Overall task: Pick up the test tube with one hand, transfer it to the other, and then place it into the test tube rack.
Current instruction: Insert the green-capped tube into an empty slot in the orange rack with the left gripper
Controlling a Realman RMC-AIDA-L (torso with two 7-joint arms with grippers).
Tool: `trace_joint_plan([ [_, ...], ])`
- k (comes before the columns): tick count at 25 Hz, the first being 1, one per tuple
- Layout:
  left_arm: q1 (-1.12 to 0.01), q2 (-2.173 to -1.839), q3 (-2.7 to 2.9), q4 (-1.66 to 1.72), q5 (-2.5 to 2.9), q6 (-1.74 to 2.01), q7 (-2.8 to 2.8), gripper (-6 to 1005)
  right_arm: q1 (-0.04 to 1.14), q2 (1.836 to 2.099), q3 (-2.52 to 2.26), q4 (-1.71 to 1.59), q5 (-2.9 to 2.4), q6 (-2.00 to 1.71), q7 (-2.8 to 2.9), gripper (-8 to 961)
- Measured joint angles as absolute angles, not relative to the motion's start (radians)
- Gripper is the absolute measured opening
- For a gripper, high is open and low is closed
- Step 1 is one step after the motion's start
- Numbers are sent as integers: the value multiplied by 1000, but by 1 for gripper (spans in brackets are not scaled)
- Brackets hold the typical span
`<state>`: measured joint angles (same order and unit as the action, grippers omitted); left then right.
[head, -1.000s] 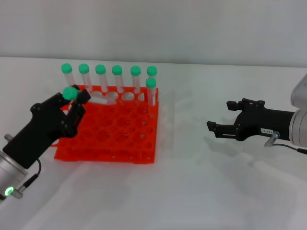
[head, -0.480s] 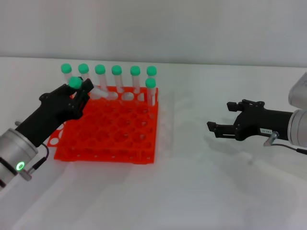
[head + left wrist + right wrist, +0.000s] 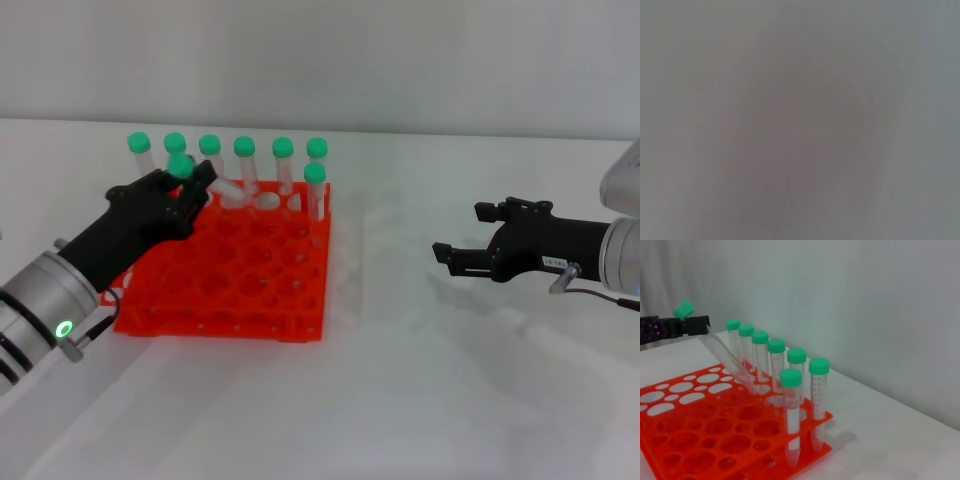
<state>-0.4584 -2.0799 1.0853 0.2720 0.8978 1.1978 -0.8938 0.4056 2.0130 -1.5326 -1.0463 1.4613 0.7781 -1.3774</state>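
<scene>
My left gripper is shut on a test tube, gripped just under its green cap, above the back left part of the orange-red rack. The tube slants, and its tip reaches down to a hole near the rack's back row. The right wrist view shows the slanted tube, the left gripper's fingertips and the rack. My right gripper is open and empty, held above the table far to the right of the rack. The left wrist view shows only blank grey.
Several other green-capped tubes stand upright along the rack's back row, and one stands in the second row at the right corner. They also show in the right wrist view. White table lies between the rack and my right gripper.
My left gripper has moved right and farther back over the rack with the tube. The tube now slants with its tip down at the back row. The right gripper has barely moved.
</scene>
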Motion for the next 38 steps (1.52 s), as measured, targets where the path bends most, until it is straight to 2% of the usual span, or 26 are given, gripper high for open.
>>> trace_joint_plan([
  [38, -570, -2081, 1187, 277, 918, 949, -1070, 213, 432, 2013, -1525, -1009, 1461, 761, -1380, 852],
])
